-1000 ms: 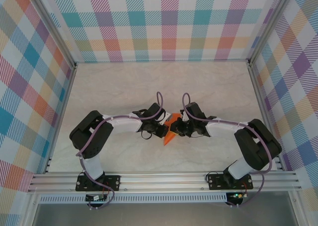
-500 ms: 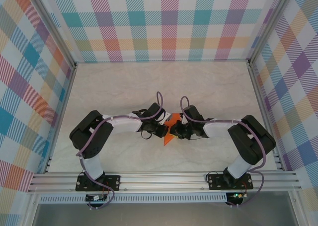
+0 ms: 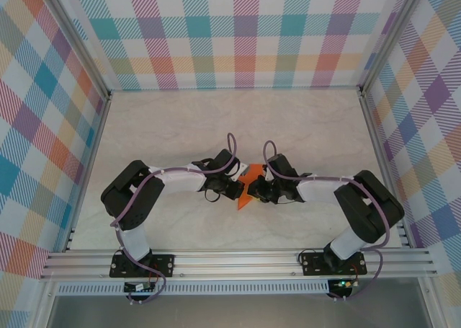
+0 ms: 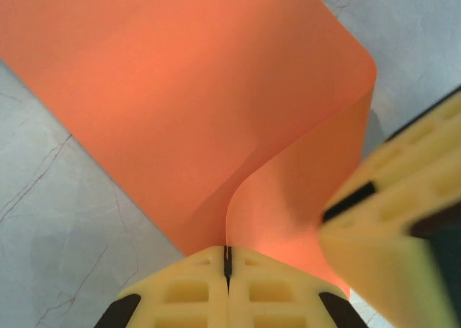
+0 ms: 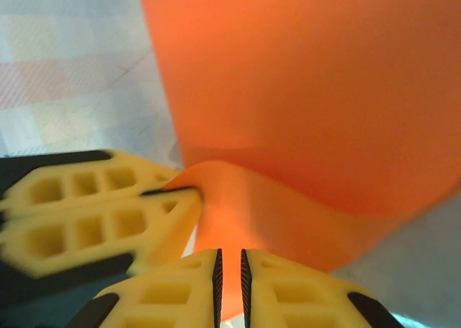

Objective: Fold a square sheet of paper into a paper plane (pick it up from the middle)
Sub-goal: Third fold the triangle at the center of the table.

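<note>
The square sheet of paper (image 3: 245, 200) is bright orange and lies creased between my two grippers on the middle of the table. In the left wrist view the paper (image 4: 180, 90) curls up into a soft fold. My left gripper (image 4: 228, 252) is shut on its near edge. My right gripper (image 5: 230, 254) has its jaws a narrow slit apart, and the orange paper (image 5: 302, 90) shows through the slit. The left fingers (image 5: 86, 213) pinch a paper corner on that view's left. The two grippers (image 3: 234, 191) (image 3: 258, 191) almost touch.
The pale marble tabletop (image 3: 230, 126) lies open behind and to both sides of the arms. Checked walls (image 3: 238, 32) stand round it on metal posts. A metal rail (image 3: 238, 259) carries both arm bases at the near edge.
The right arm's elbow swung a little inward and back out. The right jaws parted slightly. The left arm and the paper stayed where they were.
</note>
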